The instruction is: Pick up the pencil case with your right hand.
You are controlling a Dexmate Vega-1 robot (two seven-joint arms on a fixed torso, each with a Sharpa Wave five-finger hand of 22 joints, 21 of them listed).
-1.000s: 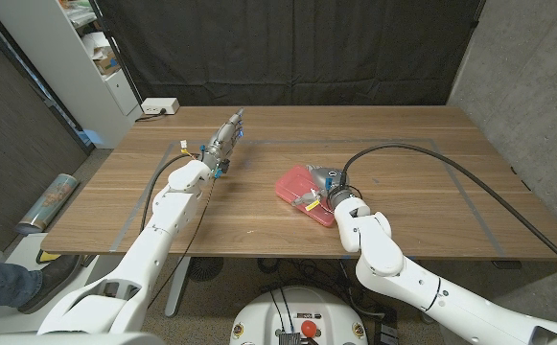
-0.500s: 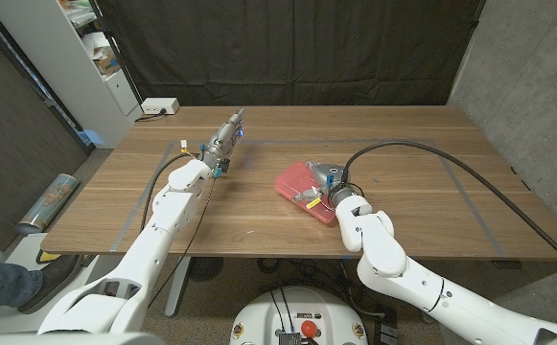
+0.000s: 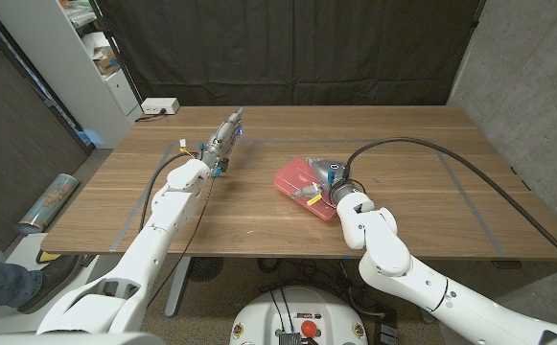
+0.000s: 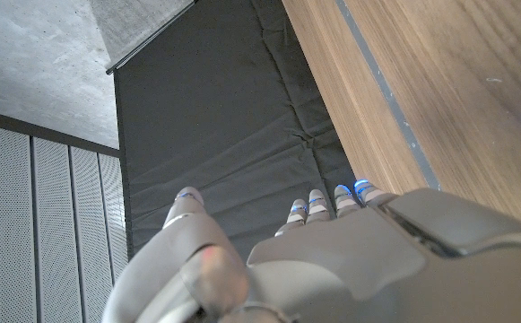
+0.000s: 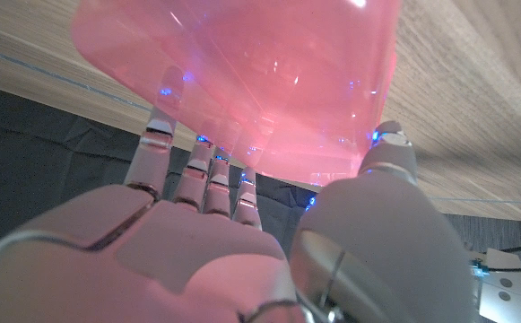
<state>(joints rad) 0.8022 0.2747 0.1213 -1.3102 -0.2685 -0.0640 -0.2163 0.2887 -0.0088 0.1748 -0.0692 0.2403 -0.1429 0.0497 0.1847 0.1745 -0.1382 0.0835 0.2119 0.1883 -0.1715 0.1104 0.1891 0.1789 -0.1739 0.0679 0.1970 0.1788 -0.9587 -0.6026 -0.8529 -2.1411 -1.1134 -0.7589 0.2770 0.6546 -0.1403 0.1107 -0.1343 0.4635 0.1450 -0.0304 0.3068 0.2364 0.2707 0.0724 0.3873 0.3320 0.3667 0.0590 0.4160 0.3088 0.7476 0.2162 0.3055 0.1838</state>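
**Count of things in view**

One pink pencil case point(image 3: 302, 182) is held by the right hand just above one wooden desk point(image 3: 259, 211). Two robot hands are there: the left robot hand point(image 3: 226, 134) and the right robot hand point(image 3: 324, 178). One white power strip point(image 3: 159, 106) sits at the desk's far corner. One white shelf unit point(image 3: 86, 48) stands beside the desk. One shiny roll point(image 3: 50, 201) lies on the floor.

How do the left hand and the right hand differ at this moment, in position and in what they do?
The left hand lies stretched out toward the far left part of the table, away from any object, with nothing in it; the right hand is at the pink pencil case near the table's middle. In the wrist views, the left hand's fingers point toward a dark curtain, while the right hand's fingers grip the translucent case. Both are light grey.
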